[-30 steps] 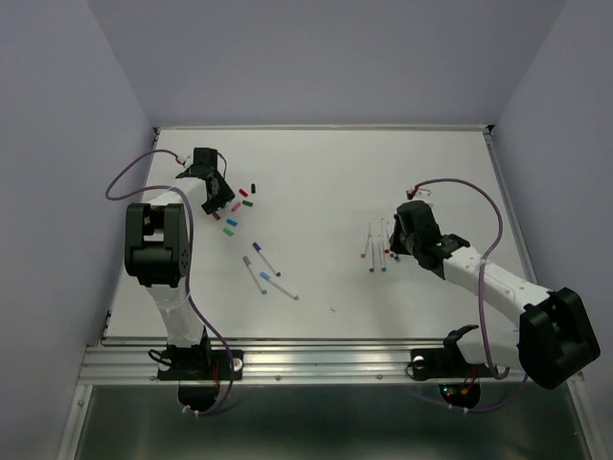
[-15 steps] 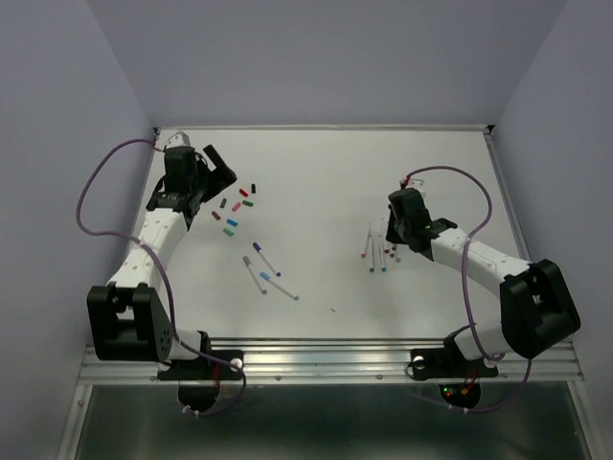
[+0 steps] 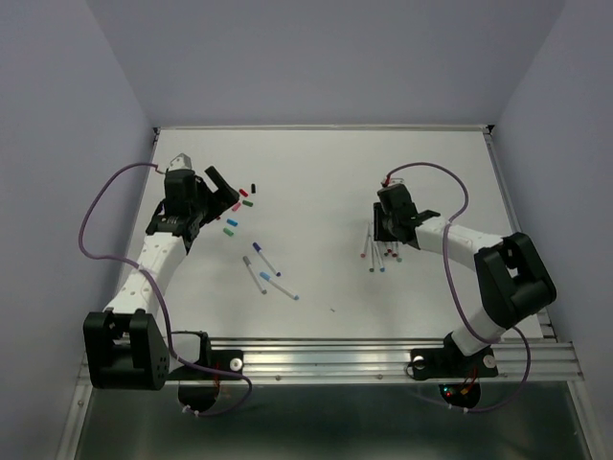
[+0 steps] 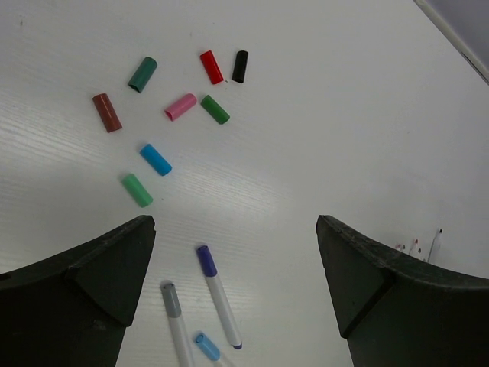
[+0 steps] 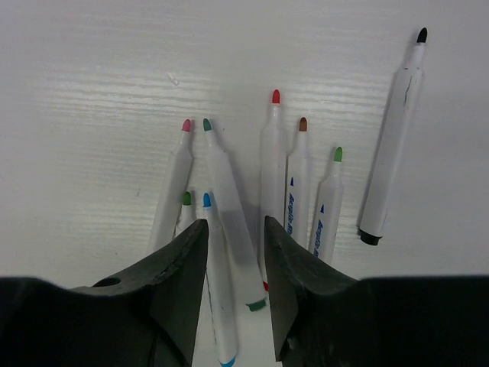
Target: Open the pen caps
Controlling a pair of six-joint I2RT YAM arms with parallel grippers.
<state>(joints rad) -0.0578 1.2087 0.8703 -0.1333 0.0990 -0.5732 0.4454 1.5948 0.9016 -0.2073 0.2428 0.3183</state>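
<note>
Several loose pen caps lie in a cluster in the left wrist view, among them red (image 4: 212, 67), black (image 4: 240, 66), pink (image 4: 180, 106) and blue (image 4: 156, 160). Below them lie three capped pens; the purple-capped one (image 4: 218, 294) is nearest the middle. My left gripper (image 4: 235, 229) hovers wide open above them, holding nothing, and sits just left of the caps (image 3: 244, 203) in the top view. Several uncapped pens (image 5: 298, 183) lie side by side under my right gripper (image 5: 235, 225). Its jaws stand a little apart, and a green-tipped pen (image 5: 225, 191) lies on the table in the gap, touching neither jaw.
A black-tipped pen (image 5: 393, 138) lies apart to the right of the uncapped group. The three capped pens (image 3: 266, 261) lie mid-table between the two arms. Purple cables loop off both arms. The table's raised rim (image 3: 321, 126) runs along the near side.
My left gripper opened wide and drew back from the caps as the arm swung. My right gripper slid left over the uncapped pens and its jaws parted.
</note>
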